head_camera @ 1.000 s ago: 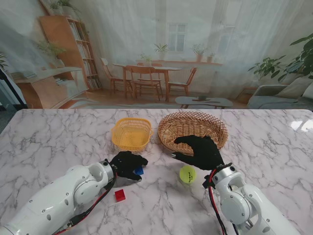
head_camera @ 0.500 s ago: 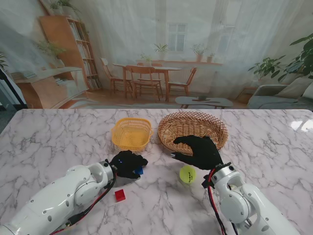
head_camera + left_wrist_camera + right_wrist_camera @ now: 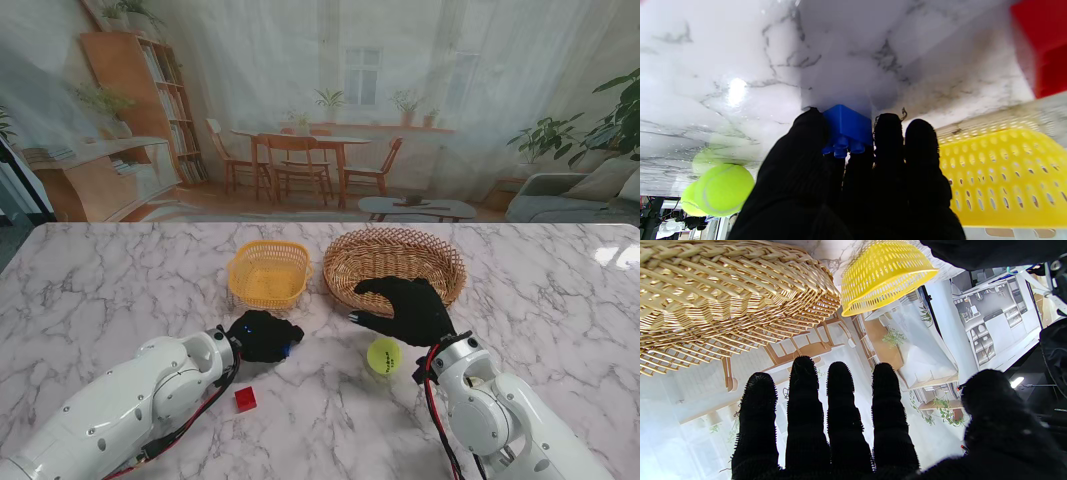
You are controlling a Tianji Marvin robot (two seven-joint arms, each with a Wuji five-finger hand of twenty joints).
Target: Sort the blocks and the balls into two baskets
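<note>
Backdrop beyond the marble table (image 3: 120, 270): bookshelf (image 3: 140, 110) left, dining table (image 3: 300, 140) with chairs, curtained window (image 3: 362, 72), sofa (image 3: 580, 195) right.

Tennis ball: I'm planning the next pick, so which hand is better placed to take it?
Right. The right hand is open and hovers just beyond the tennis ball, while the left hand is part open around the blue block.

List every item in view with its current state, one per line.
left hand: part open around blue block
blue block: not yet gripped, on the marble
right hand: open, holding nothing
tennis ball: loose on table
red block: loose on table
yellow basket: empty
wicker basket: empty
</note>
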